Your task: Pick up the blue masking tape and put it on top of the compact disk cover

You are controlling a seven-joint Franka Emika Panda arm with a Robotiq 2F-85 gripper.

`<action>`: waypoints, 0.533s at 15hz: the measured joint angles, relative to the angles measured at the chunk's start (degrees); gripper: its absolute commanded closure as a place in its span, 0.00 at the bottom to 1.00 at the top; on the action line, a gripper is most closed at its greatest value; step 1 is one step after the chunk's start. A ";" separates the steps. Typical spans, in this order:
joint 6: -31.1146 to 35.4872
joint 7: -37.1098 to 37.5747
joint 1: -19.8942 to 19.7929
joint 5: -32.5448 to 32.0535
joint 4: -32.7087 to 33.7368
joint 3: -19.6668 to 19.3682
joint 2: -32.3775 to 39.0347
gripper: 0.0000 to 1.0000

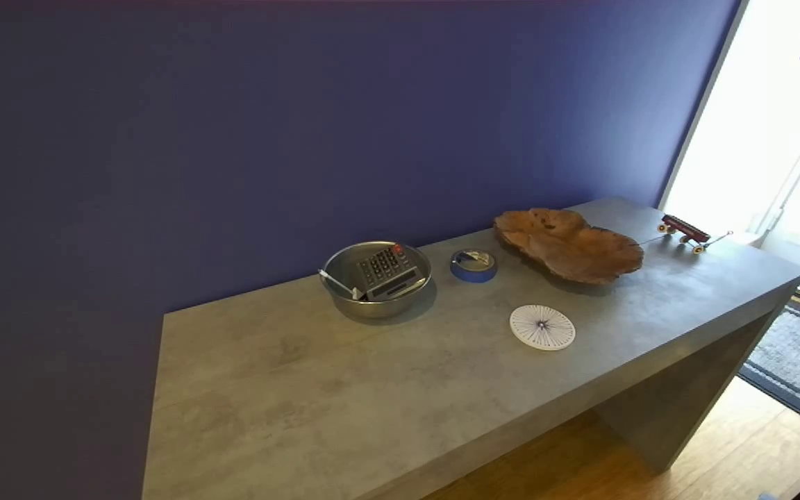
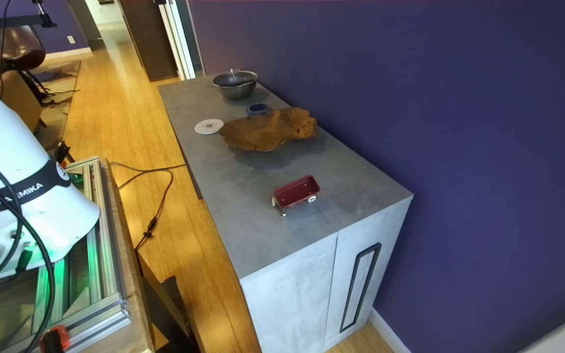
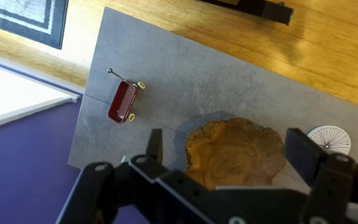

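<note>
Hand (image 3: 230, 147) wide apart, hiding pt of CD cover (image 3: 332, 139) in wrist view; tape (image 2: 253, 113) partly behind tray (image 2: 268, 133) in an ext view

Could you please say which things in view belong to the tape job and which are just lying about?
For the job:
blue masking tape
compact disk cover
gripper

Just lying about:
metal bowl
calculator in it
wooden tray
red wagon

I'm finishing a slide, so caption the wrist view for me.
Open gripper above a grey tabletop with a red toy wagon, rough-edged wooden tray and white compact disk cover.
</note>
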 measured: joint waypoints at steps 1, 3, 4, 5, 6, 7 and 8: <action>0.00 -0.15 0.07 0.00 -0.02 -0.14 0.02 0.00; 2.35 -2.10 1.02 0.96 -0.29 -0.88 0.67 0.00; 5.82 -3.13 2.22 2.57 -0.78 -1.36 1.67 0.00; 10.13 -3.46 3.59 4.79 -1.39 -1.50 3.26 0.00; 14.98 -3.63 5.26 7.31 -1.95 -1.48 5.49 0.00; 19.74 -3.96 7.09 10.01 -2.40 -1.34 8.13 0.00; 24.32 -4.73 9.15 12.91 -2.55 -1.20 11.22 0.00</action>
